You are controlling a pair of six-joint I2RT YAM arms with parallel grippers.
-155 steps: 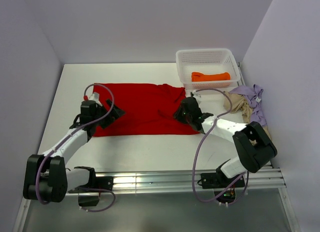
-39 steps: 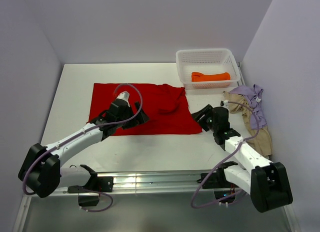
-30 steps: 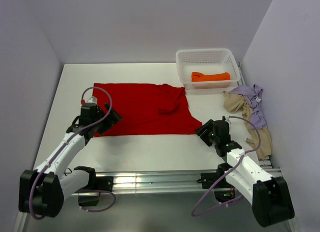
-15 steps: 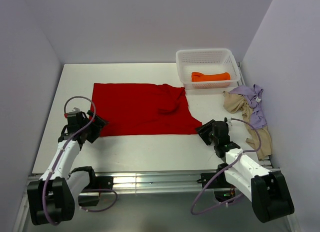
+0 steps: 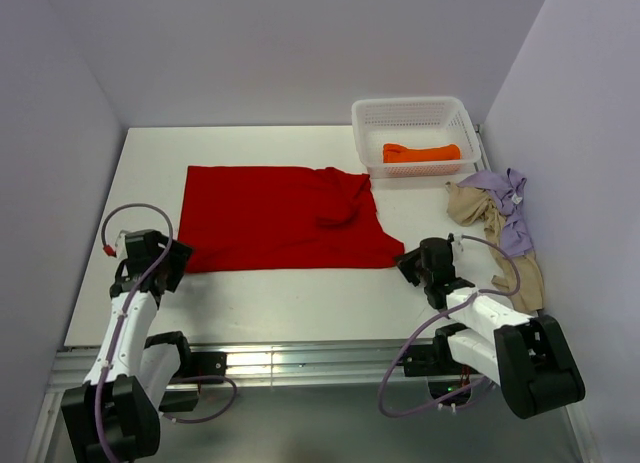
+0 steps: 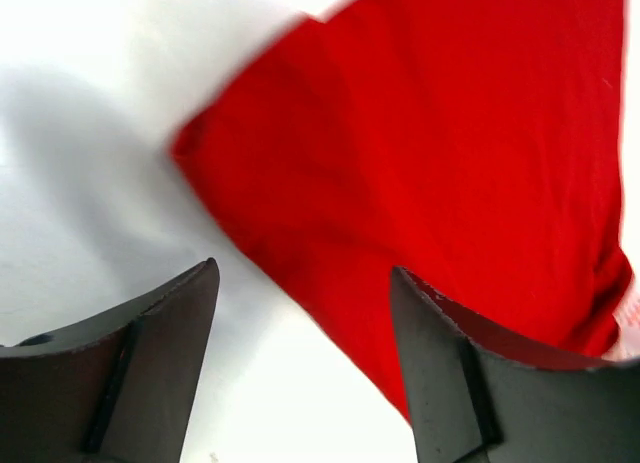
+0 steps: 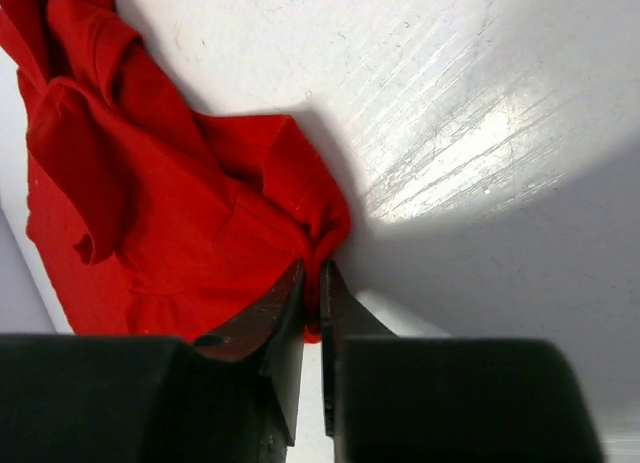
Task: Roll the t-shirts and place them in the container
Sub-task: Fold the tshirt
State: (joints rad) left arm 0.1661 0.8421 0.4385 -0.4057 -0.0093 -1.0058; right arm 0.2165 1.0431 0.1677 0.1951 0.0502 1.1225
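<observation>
A: So, from the left?
B: Left gripper (image 5: 172, 263): just off the near left corner of the red t-shirt (image 5: 280, 218), jaws spread wide, with that corner in sight beyond the fingers (image 6: 150, 363) in the wrist view.
A: And the red t-shirt itself?
B: Spread flat on the white table (image 5: 300, 298), mostly smooth, rumpled toward its right end.
A: Right of it?
B: Right gripper (image 5: 406, 264): at the near right corner of the red t-shirt, jaws nearly closed, pinching the edge of that corner.
A: Anything past that?
B: White mesh basket (image 5: 410, 107) just beyond the red t-shirt's far right corner, with 1 orange t-shirt (image 5: 420, 152) bundled long and narrow inside. Further right of the red t-shirt, well apart from it, 2 more in a crumpled heap: beige t-shirt (image 5: 478, 211) and lilac t-shirt (image 5: 510, 213), touching, the lilac draped partly over the beige.
</observation>
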